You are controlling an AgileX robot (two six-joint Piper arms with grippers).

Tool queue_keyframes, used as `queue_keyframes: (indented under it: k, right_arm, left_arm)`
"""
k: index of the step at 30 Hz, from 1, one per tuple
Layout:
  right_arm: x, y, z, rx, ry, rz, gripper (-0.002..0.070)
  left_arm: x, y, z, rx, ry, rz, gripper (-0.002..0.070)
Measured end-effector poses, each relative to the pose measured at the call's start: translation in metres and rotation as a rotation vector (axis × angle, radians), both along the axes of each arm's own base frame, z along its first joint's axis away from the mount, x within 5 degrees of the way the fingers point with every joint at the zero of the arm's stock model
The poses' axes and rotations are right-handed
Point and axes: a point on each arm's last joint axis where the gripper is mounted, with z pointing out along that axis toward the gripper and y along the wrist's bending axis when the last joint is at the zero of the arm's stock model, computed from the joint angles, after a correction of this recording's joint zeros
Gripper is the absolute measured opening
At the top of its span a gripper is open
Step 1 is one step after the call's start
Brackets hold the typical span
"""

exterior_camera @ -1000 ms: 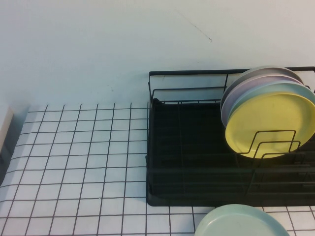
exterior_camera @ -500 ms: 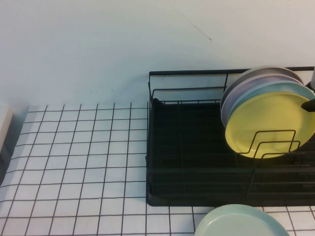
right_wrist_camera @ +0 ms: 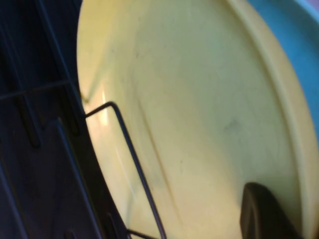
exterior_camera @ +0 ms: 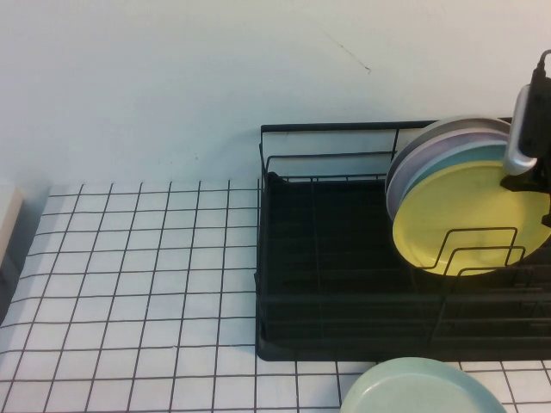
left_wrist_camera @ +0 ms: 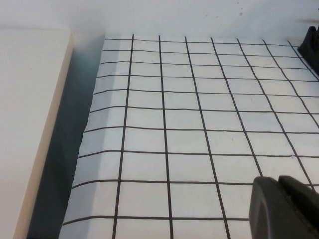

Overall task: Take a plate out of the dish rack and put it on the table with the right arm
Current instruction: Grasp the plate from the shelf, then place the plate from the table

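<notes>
The pale-yellow plate [exterior_camera: 469, 219] stands upright at the front of a stack in the black wire dish rack [exterior_camera: 327, 258], held by wire loops. It fills the right wrist view [right_wrist_camera: 189, 114]. My right gripper [exterior_camera: 527, 181] is at the plate's upper right rim, closed on it, with one dark finger [right_wrist_camera: 264, 214] in front of the plate's face; the other finger is out of view. My left gripper [left_wrist_camera: 279, 189] is shut and empty, low over the gridded white table [exterior_camera: 129, 275] on the left.
A light-blue plate [exterior_camera: 469, 157], a lilac one and a grey one stand behind the yellow plate. A pale-green plate [exterior_camera: 422, 389] lies on the table in front of the rack. A beige block [left_wrist_camera: 30, 124] borders the table's left edge.
My right arm has come in from the right edge and reached the yellow plate's upper right rim. The plate has barely shifted. The left arm has not moved.
</notes>
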Motion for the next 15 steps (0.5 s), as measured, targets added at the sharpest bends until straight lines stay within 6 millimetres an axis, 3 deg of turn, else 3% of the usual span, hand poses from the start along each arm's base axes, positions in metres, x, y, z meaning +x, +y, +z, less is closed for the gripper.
queue_keyframes:
  k: [3,8,15]
  right_arm:
    - [-0.007,-0.001,0.013,-0.019,-0.024,0.008,0.0104]
    - [-0.033,-0.002,0.058,-0.034,-0.112,0.012,0.0104]
    - [-0.099,-0.001,0.130,0.085,-0.198,-0.064,0.0103]
  left_arm:
    - [0.000,0.000,0.000,0.000,0.000,0.000,-0.0003]
    - [0.000,0.000,0.000,0.000,0.000,0.000,-0.0003]
    - [0.000,0.000,0.000,0.000,0.000,0.000,-0.0003]
